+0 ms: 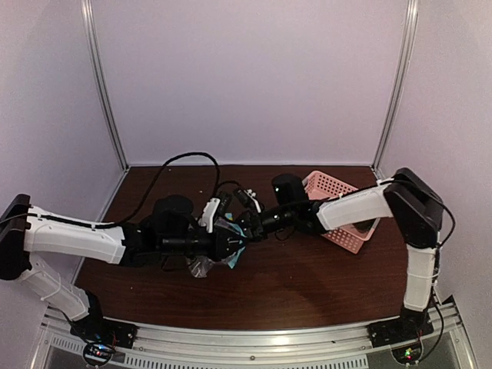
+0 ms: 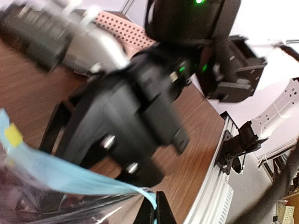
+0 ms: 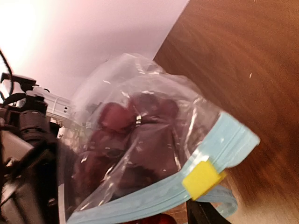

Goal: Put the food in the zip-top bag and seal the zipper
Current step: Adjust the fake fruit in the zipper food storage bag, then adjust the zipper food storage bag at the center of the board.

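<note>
The zip-top bag hangs between my two grippers at the table's middle. In the right wrist view the bag holds dark red-purple grapes. The green vegetable is not visible. The teal zipper carries a yellow slider, which sits right above one black finger of my right gripper. Its other finger is hidden. My left gripper is shut on the end of the zipper strip and holds it taut. It also shows in the top view.
A pink perforated basket stands at the right behind the right arm, and also shows in the left wrist view. Black cables loop at the back. The metal rail runs along the table's near edge.
</note>
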Controlling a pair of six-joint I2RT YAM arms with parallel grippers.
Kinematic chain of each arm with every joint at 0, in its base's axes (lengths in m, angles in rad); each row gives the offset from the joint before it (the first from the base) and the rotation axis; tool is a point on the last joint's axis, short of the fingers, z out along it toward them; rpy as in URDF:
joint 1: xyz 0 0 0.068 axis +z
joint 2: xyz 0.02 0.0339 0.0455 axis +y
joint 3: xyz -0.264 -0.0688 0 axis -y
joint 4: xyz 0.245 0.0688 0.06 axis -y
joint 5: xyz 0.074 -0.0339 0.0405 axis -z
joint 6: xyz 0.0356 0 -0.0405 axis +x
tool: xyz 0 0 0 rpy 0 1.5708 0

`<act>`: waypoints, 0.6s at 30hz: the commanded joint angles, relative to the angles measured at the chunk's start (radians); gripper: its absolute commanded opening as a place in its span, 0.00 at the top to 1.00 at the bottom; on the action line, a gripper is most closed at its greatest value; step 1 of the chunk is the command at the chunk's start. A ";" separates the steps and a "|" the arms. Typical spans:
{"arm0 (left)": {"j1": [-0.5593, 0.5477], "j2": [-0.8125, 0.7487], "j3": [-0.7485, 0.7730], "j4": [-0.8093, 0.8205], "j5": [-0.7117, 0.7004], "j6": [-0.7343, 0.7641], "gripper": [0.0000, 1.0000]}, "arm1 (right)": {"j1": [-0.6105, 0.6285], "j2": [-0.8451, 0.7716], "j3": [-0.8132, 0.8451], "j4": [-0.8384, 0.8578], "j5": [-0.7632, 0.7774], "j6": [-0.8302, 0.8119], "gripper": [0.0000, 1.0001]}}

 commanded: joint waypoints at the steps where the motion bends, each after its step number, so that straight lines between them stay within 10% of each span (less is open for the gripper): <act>1: -0.012 -0.074 0.006 0.019 -0.092 0.053 1.00 | -0.045 -0.332 0.004 -0.562 0.130 -0.569 0.42; 5: -0.011 -0.040 -0.005 0.185 -0.046 0.054 1.00 | -0.066 -0.534 -0.118 -0.597 0.240 -0.645 0.27; 18: -0.011 0.093 -0.004 0.518 -0.106 -0.017 1.00 | -0.251 -0.614 -0.217 -0.812 0.255 -0.743 0.27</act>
